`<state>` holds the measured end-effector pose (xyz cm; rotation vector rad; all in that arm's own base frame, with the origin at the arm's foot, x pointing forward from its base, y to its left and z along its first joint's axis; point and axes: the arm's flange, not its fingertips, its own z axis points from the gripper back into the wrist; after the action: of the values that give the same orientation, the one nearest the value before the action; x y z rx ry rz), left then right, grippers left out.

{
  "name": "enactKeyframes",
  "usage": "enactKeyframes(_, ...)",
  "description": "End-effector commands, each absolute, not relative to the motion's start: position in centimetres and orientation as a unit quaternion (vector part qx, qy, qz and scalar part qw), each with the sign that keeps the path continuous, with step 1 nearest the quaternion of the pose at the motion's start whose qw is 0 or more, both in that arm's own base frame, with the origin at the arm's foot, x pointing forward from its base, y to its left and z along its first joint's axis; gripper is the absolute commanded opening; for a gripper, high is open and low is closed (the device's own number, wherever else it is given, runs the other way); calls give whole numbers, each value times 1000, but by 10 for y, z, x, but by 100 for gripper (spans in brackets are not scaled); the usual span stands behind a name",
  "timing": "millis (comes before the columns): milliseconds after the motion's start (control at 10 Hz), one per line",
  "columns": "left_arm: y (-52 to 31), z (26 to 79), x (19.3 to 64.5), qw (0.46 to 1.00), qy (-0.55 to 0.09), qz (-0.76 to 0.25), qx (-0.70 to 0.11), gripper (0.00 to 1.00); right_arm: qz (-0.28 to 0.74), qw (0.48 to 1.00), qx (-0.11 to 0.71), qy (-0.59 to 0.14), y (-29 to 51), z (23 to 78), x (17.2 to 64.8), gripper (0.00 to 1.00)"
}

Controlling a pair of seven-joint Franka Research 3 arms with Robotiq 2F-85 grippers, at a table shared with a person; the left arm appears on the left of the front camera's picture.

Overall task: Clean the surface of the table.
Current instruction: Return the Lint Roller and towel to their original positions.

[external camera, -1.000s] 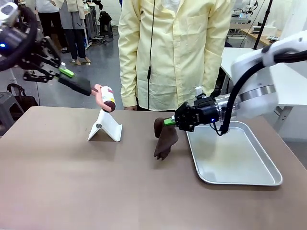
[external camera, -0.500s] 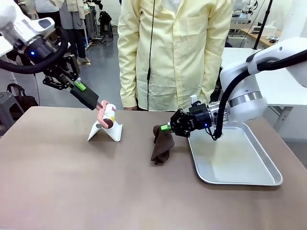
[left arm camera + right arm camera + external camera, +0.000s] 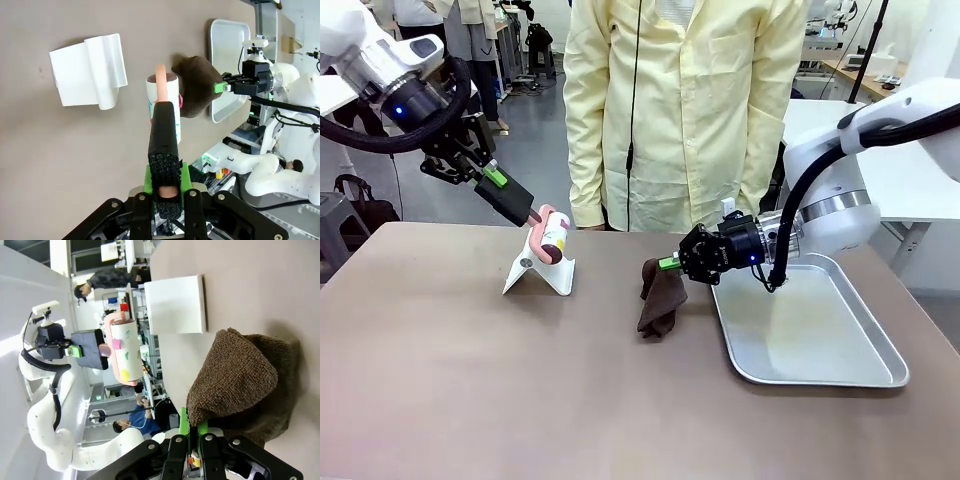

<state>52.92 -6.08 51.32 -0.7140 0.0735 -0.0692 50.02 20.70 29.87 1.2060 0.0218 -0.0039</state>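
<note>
Front view: the left gripper [image 3: 510,198] is clamped on the black handle of a lint roller [image 3: 551,238], whose head hangs just above a white stand [image 3: 542,268]. Right gripper [image 3: 672,263] pinches a brown cloth [image 3: 660,300] that droops onto the table [image 3: 520,380] beneath it, with a tray [image 3: 810,340] just beside.

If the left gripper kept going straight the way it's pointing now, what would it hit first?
Probably the white folded stand on the taupe-brown table: the left gripper, shut on the black-handled pink lint roller, angles down toward it. Depth is uncertain.
</note>
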Motion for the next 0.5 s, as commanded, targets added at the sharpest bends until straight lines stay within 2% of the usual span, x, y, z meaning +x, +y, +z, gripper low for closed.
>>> enactKeyframes(0, -59, 514, 526, 937, 45, -30, -344, 22, 4, 824, 566, 5, 209, 299, 500, 7)
enactKeyframes(400, -60, 512, 529, 936, 39, -32, -349, 22, -1, 824, 567, 11, 208, 299, 500, 7)
